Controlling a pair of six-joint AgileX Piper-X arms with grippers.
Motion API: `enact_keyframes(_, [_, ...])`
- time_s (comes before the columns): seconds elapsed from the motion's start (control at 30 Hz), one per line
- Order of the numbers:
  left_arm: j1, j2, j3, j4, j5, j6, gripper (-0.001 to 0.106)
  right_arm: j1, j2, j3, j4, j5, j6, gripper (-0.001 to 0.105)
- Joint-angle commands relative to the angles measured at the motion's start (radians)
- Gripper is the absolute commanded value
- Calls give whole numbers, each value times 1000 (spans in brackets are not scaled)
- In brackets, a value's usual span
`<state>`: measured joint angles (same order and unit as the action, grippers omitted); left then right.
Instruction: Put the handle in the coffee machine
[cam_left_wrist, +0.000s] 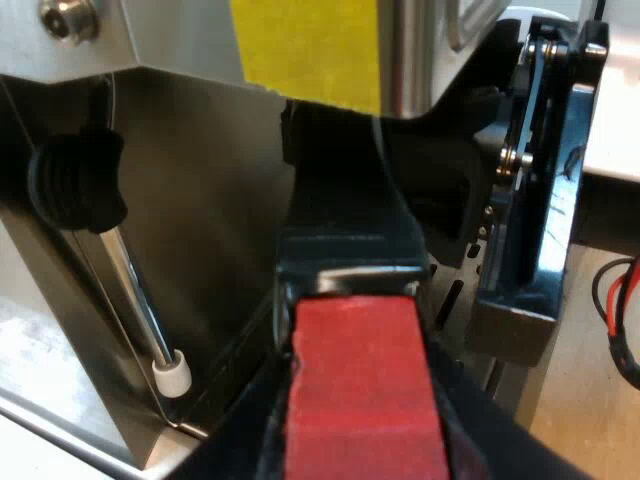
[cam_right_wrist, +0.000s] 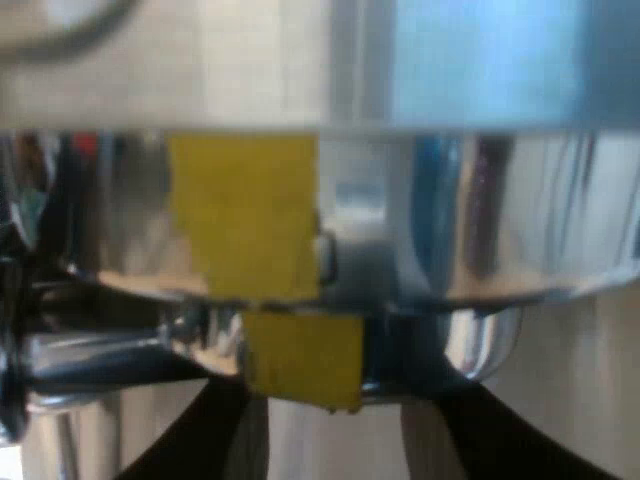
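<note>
First, the left wrist view. The left claw (cam_left_wrist: 358, 440) is closed on the red end (cam_left_wrist: 360, 390) of the handle (cam_left_wrist: 340, 200). One black finger (cam_left_wrist: 245, 445) lies against each side of the red end.

Beyond the red end, the dark handle extends away from the claw. It goes up under the front of the espresso machine (cam_left_wrist: 200, 230), below a patch of yellow tape (cam_left_wrist: 310, 45).

Farther in, on one side of the handle, the steam wand (cam_left_wrist: 140, 300) hangs tilted, with a ribbed black grip (cam_left_wrist: 75, 185) at its top and a white tip. On the other side a black framed part (cam_left_wrist: 540, 200) with small screws stands beside the handle's far end. I cannot tell what it belongs to.

Right wrist view. The right claw (cam_right_wrist: 335, 420) is open, its fingers (cam_right_wrist: 190, 445) well apart with nothing between them. The tips sit just under the metal holder (cam_right_wrist: 470, 345); I cannot tell whether they touch it.

The holder's bowl is seated up against the brew head (cam_right_wrist: 480, 210). The holder's own tape strip (cam_right_wrist: 300, 360) sits just below the yellow tape on the head, a little offset. The bowl is seen from outside, so its contents are hidden.
</note>
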<state>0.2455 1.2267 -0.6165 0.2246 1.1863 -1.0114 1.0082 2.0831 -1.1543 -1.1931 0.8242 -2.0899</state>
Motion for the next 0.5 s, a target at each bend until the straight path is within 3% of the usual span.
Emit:
enact_keyframes(0.03, [17,-19,-24,-70,120,-10,0,-5,-2,-6,-53,12,-34,35])
enact_keyframes(0.13, [17,-19,-24,-70,120,-10,0,-5,-2,-6,-142,0,-34,35])
enact_keyframes(0.5, [17,-19,-24,-70,106,-10,0,-5,-2,-6,-159,0,-34,35])
